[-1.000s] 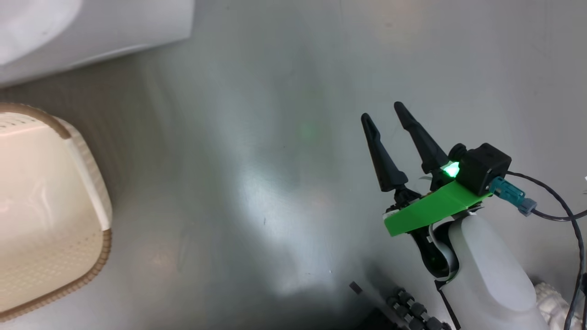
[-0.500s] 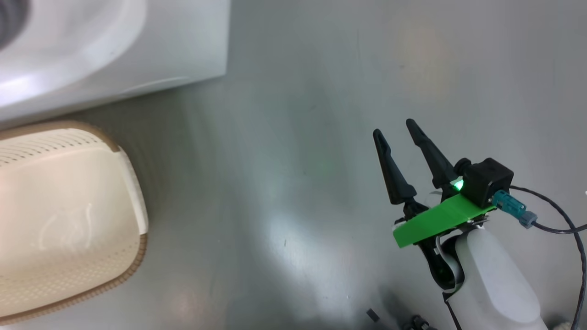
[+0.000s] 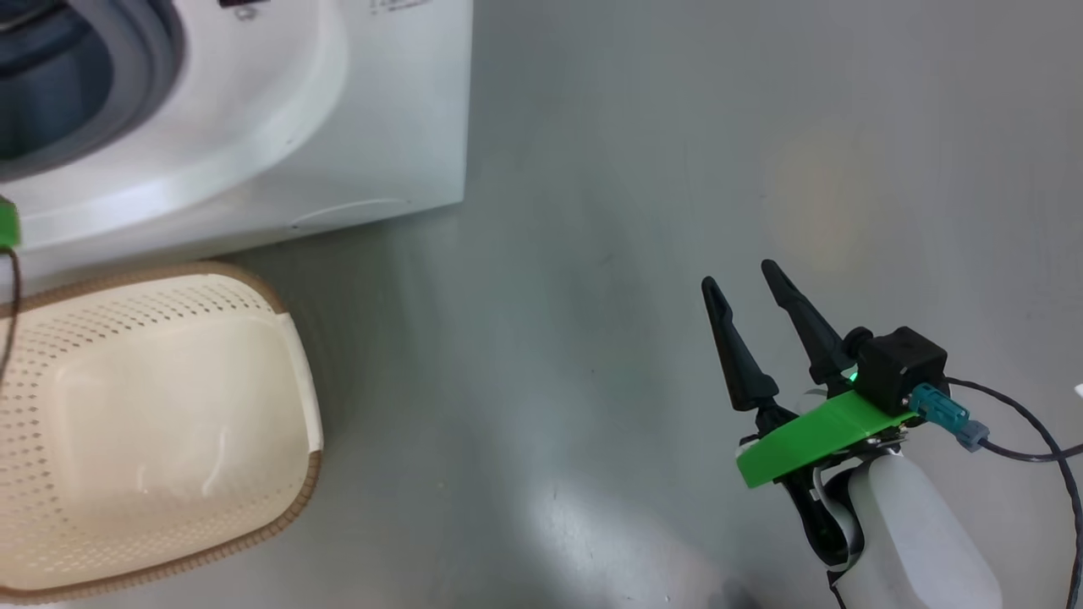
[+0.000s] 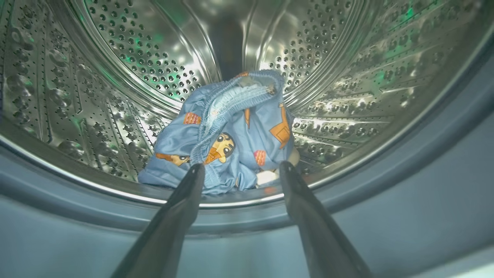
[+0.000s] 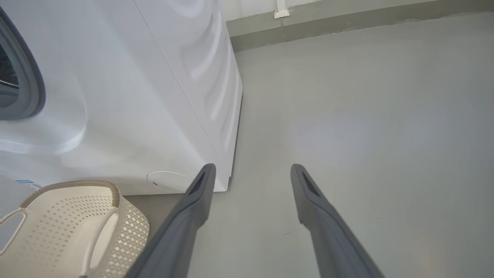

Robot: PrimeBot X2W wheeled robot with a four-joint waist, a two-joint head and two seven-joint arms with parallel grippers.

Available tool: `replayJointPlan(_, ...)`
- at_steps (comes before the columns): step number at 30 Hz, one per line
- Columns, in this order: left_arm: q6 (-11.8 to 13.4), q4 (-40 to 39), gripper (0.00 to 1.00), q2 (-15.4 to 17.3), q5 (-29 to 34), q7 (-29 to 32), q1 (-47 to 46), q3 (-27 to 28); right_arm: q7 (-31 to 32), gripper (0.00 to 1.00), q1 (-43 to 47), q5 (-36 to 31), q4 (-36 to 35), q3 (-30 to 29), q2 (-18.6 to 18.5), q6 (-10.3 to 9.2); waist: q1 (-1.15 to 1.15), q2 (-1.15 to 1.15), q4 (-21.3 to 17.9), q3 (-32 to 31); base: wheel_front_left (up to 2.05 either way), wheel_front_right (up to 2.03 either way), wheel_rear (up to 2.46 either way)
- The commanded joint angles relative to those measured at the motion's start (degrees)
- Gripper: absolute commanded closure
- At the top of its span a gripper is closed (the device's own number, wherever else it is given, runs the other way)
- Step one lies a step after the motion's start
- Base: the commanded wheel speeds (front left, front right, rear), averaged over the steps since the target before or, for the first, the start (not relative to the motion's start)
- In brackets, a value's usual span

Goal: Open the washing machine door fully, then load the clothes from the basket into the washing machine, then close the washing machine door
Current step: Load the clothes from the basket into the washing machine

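Observation:
The clothes (image 4: pixel 227 131), light blue with orange cartoon prints, lie bunched at the front of the steel drum (image 4: pixel 127 58) of the washing machine (image 3: pixel 338 110). My left gripper (image 4: pixel 239 170) is open at the drum's mouth, its fingertips just short of the fabric and holding nothing. The basket (image 3: pixel 161 414) stands on the floor below the machine's front and looks empty; the right wrist view shows the basket (image 5: pixel 69 227) too. My right gripper (image 3: pixel 744 283) hangs open over bare floor, well to the right of the machine. The washing machine door is out of view.
Grey floor (image 3: pixel 643 152) stretches right of the machine to a wall base (image 5: pixel 347 23). The grey rubber gasket (image 4: pixel 424 154) rings the drum mouth. A small round flap (image 5: pixel 170 180) sits low on the machine front. A dark cable (image 3: pixel 1028 427) trails from my right wrist.
The head camera has swung, so the machine front and more of the basket have come into the picture. The right gripper stays open in much the same pose.

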Motion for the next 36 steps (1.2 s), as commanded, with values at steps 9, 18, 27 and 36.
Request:
replayJointPlan(9, 3.3, -10.9, 0.0, -0.8, -1.3, -1.6, 14.7, 4.6, -0.3, 0.0, 4.0, -0.9, -1.2, 0.6, 0.3, 0.16, 0.01, 0.0, 1.7, -5.6, 0.0, 0.0, 0.0)
replayJointPlan(18, 4.7, -21.4, 0.0, -6.8, 0.0, -1.8, 27.3, 11.3, -0.3, 0.0, 5.4, -1.0, -1.0, 0.9, 0.2, 0.16, 0.01, 0.0, 2.4, -9.7, 0.0, 0.0, 0.0)
replayJointPlan(27, 2.8, -27.2, 0.0, -12.6, 5.9, -1.8, 36.9, 15.6, -0.3, 0.0, 7.0, -1.1, -1.1, 0.8, -0.3, 0.16, 0.01, 0.0, 2.8, -13.7, 0.0, 0.0, 0.0)
replayJointPlan(36, 0.6, -31.4, 0.0, -19.1, 12.5, -1.8, 43.9, 19.8, -0.3, 0.0, 9.2, -1.3, -0.9, 0.4, -0.6, 0.16, 0.01, 0.0, 3.0, -18.5, 0.0, 0.0, 0.0)
